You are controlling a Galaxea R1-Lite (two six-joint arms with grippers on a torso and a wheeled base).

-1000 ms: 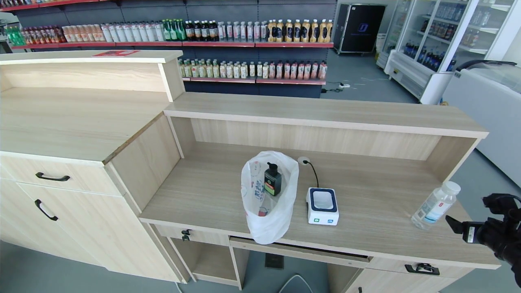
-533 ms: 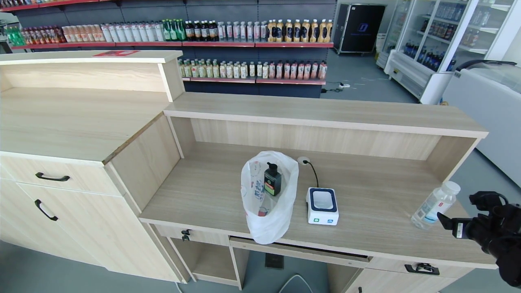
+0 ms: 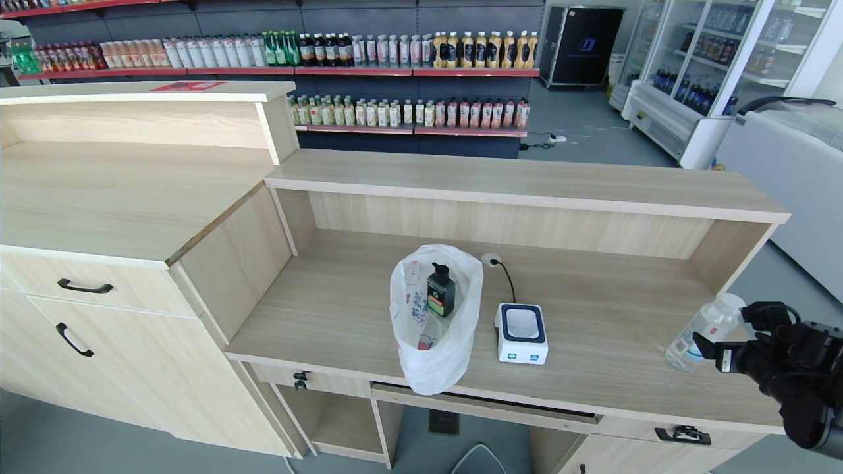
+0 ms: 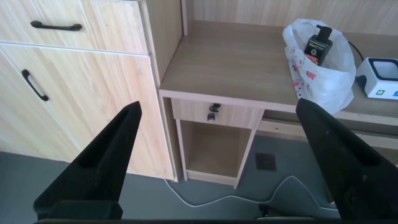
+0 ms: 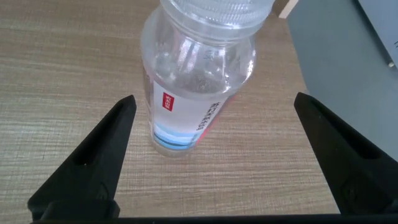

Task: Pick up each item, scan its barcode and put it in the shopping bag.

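A clear water bottle [image 3: 702, 332] [image 5: 196, 81] stands upright at the right end of the desk. My right gripper [image 3: 732, 331] [image 5: 211, 155] is open beside it, its fingers on either side of the bottle and apart from it. A white shopping bag [image 3: 436, 316] [image 4: 317, 59] stands mid-desk with a dark pump bottle [image 3: 440, 291] [image 4: 318, 47] in it. The white barcode scanner [image 3: 521, 333] [image 4: 380, 68] lies just right of the bag. My left gripper [image 4: 217, 155] is open, low in front of the desk, with nothing between its fingers.
The desk [image 3: 606, 316] has a raised back ledge and a side wall at its right end, close to the bottle. A taller counter [image 3: 118, 197] with drawers stands to the left. The scanner's cable [image 3: 507, 280] runs to a hole behind it.
My right gripper has moved left and down toward the water bottle, and its fingers now flank it. The bottle, bag and scanner have not moved.
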